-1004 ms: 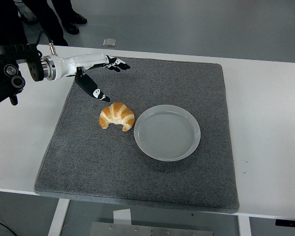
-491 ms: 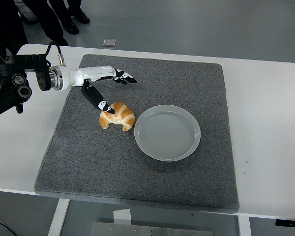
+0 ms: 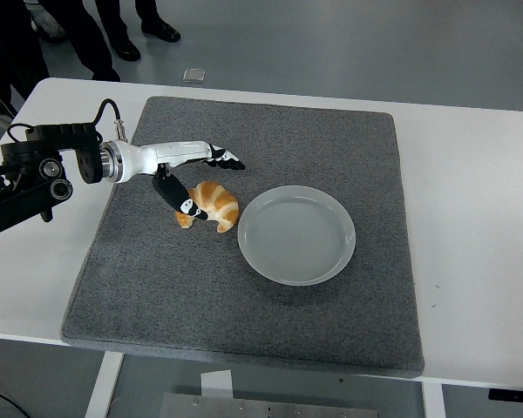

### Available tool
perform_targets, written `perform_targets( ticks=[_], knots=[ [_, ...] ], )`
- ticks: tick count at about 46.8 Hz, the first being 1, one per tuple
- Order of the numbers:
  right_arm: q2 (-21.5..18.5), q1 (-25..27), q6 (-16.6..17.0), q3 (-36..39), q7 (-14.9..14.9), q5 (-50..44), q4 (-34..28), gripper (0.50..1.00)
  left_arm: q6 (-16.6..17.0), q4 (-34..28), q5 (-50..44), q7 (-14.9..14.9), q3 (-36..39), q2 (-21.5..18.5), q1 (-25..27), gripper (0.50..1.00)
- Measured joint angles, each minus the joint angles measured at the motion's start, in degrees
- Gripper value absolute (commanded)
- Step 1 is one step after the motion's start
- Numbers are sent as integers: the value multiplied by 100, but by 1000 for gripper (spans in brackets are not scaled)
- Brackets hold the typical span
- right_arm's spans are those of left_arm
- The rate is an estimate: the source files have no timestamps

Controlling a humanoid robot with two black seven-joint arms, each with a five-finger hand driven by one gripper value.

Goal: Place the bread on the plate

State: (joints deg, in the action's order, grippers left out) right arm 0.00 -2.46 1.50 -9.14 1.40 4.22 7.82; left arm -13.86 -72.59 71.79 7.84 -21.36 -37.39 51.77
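Note:
A golden croissant (image 3: 214, 205) lies on the grey mat (image 3: 244, 287), just left of an empty pale grey plate (image 3: 296, 234). My left hand (image 3: 207, 181) reaches in from the left and straddles the croissant. Its thumb (image 3: 182, 201) rests against the near left side of the bread, and its fingers (image 3: 222, 158) stretch past the far side, still spread. The croissant sits flat on the mat. My right arm is out of view.
The mat covers most of the white table (image 3: 471, 218). Legs and shoes of people (image 3: 113, 35) stand on the floor beyond the table's far left corner. A small flat object (image 3: 193, 75) lies on the floor behind the table.
My left hand has moved right and toward the near edge, from behind the croissant to around it. The thumb now touches the bread. The croissant and plate have not moved.

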Motion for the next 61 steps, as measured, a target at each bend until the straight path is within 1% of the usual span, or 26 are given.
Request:
perform_targets(
  ticks=[10,17,23,29,36,39,42,46,48,52,56,57,61],
  knots=[
    [0,0,0,0,0,0,0,952,425,51,135,215,96,145,-180,943],
    [0,0,0,0,0,0,0,952,659,90,247,245,131,240,-270,943],
    [0,0,0,0,0,0,0,952,684,213,257,249,140,256,-308,943],
    [0,0,0,0,1,0,0,952,684,378,258,355,141,285,-324,943],
    [0,0,0,0,0,0,0,952,707,488,257,393,140,362,-326,930],
    [0,0,0,0,1,0,0,952,714,586,257,402,136,465,-333,913],
    [0,0,0,0,1,0,0,952,717,675,251,445,133,524,-336,864],
    [0,0,0,0,0,0,0,952,719,726,248,611,131,539,-392,746],
    [0,0,0,0,0,0,0,952,719,733,249,666,131,540,-427,677],
    [0,0,0,0,1,0,0,952,722,733,263,709,143,540,-462,583],
    [0,0,0,0,0,0,0,952,723,731,271,714,210,540,-455,508],
    [0,0,0,0,0,0,0,952,723,730,279,714,228,540,-440,500],
    [0,0,0,0,0,0,0,952,722,727,318,714,245,536,-412,500]
  ],
)
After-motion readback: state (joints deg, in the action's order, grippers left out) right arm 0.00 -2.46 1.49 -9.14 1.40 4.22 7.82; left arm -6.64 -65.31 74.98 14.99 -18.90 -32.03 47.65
